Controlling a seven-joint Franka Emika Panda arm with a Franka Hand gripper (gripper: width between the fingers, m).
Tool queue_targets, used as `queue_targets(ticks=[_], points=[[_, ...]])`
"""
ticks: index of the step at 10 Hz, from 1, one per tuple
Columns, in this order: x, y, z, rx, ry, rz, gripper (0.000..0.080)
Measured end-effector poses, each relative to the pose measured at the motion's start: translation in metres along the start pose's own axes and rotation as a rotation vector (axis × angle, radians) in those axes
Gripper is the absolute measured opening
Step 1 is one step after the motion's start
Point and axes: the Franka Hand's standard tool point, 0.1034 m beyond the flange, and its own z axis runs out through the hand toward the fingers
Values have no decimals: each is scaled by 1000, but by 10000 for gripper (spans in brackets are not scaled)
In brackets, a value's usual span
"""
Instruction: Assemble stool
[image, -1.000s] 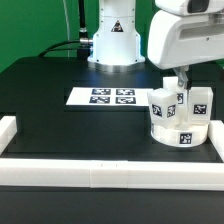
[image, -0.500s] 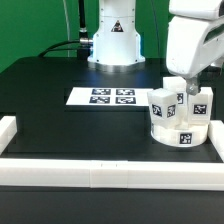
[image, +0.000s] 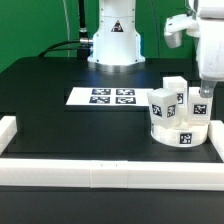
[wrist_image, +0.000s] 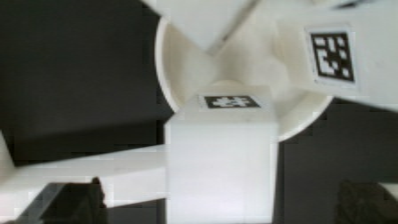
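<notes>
The white round seat (image: 180, 130) rests on the black table at the exterior view's right. Three tagged white legs stand upright on it: one (image: 161, 103), one (image: 176, 91) and one (image: 200, 104). My gripper (image: 205, 92) hangs just above the rightmost leg, open. In the wrist view its dark fingertips (wrist_image: 64, 203) stand wide apart on both sides of a white leg (wrist_image: 222, 160) without touching it. The seat's rim (wrist_image: 178, 70) and another tagged leg (wrist_image: 331, 50) lie beyond.
The marker board (image: 112, 97) lies flat at mid-table. White border rails run along the front edge (image: 110, 172) and the left side (image: 8, 130). The arm's base (image: 113, 40) stands at the back.
My gripper has turned in place. It no longer covers the legs, and all three legs show standing on the seat.
</notes>
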Motion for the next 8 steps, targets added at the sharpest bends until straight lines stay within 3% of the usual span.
queue_targets(ticks=[5, 8], points=[[-7, 3, 0, 0, -25, -361, 649], [-6, 2, 4, 13, -31, -633, 649]])
